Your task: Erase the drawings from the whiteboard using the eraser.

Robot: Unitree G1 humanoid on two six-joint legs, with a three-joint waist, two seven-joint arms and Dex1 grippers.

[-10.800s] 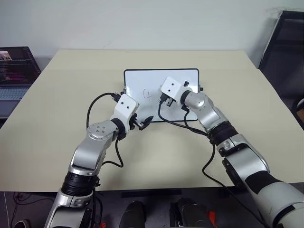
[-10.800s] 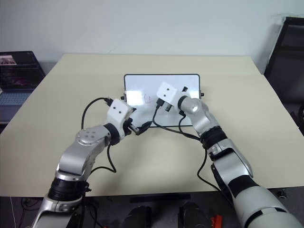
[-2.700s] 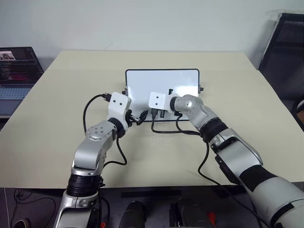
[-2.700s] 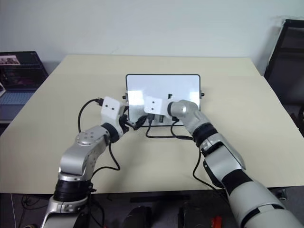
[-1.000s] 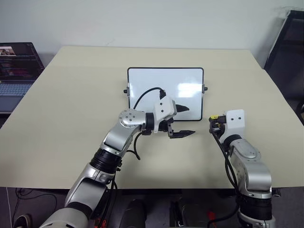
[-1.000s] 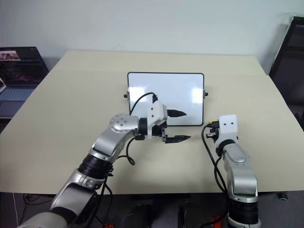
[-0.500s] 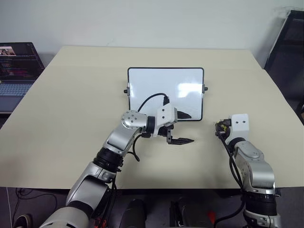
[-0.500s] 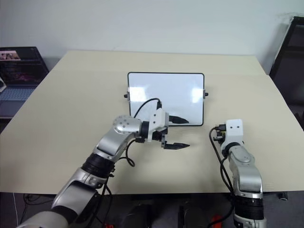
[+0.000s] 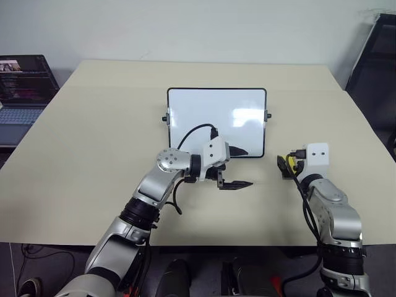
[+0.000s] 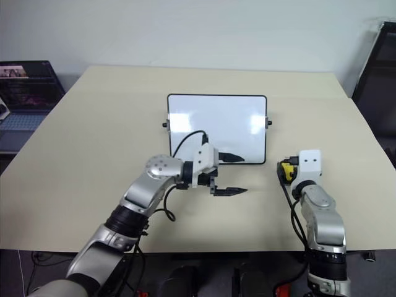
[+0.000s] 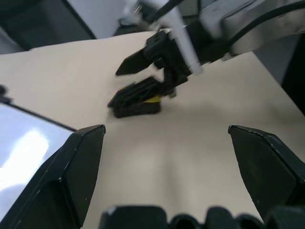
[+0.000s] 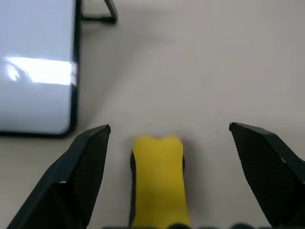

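On the table, head views:
Table: pale beige top carrying the board and the eraser.
Whiteboard: stands propped up at the middle of the table, its white face clean apart from window glare; I can make out no marker marks on it.
Left gripper: reaches across to the right, hanging over the board's near edge, its two black fingers spread apart with nothing between them.
Right gripper: sits to the right of the board, near its near right corner, pointing away from the robot.
Eraser: the yellow block lies at the right gripper's fingers, just right of the whiteboard and apart from it.

Left wrist view:
Left fingers: spread wide, bare tabletop between them.
Right gripper: seen ahead, its black fingers parted, the lower one down at the eraser, which lies on the table.
Whiteboard: one corner showing, to the side of the eraser.

Right wrist view:
Right fingers: opened wide on both sides.
Eraser: yellow, lengthwise midway between the fingers, touching neither.
Whiteboard: beside the eraser, its black frame apart from it.
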